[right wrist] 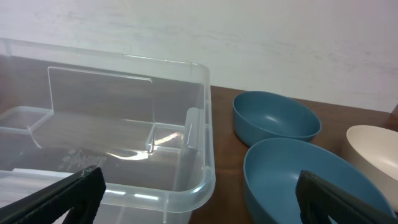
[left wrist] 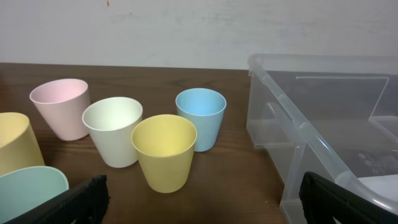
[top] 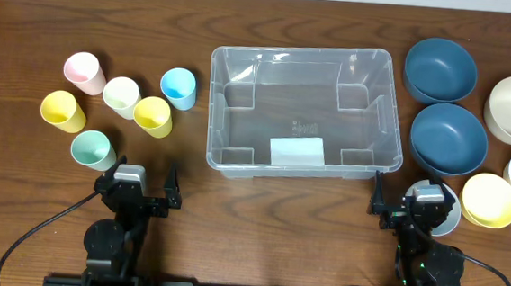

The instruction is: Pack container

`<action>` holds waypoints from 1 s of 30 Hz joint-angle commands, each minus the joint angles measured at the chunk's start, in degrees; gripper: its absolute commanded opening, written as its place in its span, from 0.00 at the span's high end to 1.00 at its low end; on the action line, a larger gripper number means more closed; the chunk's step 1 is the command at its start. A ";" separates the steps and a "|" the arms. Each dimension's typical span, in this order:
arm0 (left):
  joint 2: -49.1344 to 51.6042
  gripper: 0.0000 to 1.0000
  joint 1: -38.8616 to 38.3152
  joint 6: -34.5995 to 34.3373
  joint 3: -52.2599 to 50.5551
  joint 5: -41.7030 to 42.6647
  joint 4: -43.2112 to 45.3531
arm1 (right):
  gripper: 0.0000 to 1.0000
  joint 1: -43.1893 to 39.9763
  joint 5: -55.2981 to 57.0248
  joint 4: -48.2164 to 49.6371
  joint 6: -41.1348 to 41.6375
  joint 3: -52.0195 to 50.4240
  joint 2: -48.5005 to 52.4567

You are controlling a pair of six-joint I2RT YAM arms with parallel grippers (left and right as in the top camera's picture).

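The container [top: 299, 110] is being seen empty at the middle of the table [top: 31, 1], between cups [top: 122, 93] and bowls [top: 441, 70]. The left gripper [top: 138, 189] and right gripper [top: 413, 210] are being held spread wide, grasping nothing.

You are looking at a dark brown wooden table [top: 259, 224] that is showing streaky grain and a faint sheen. The large clear plastic rectangular container [top: 294, 101] is catching glossy highlights along its smooth walls. The yellow round plastic-looking cup [left wrist: 165, 152] and the dark blue round bowl [right wrist: 277, 121] are both showing a smooth, matt finish.
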 commanded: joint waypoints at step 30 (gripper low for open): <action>-0.35 0.02 -0.24 0.50 -1.70 -0.85 -0.52 | 0.01 -0.59 -5.77 -15.80 6.95 25.53 10.10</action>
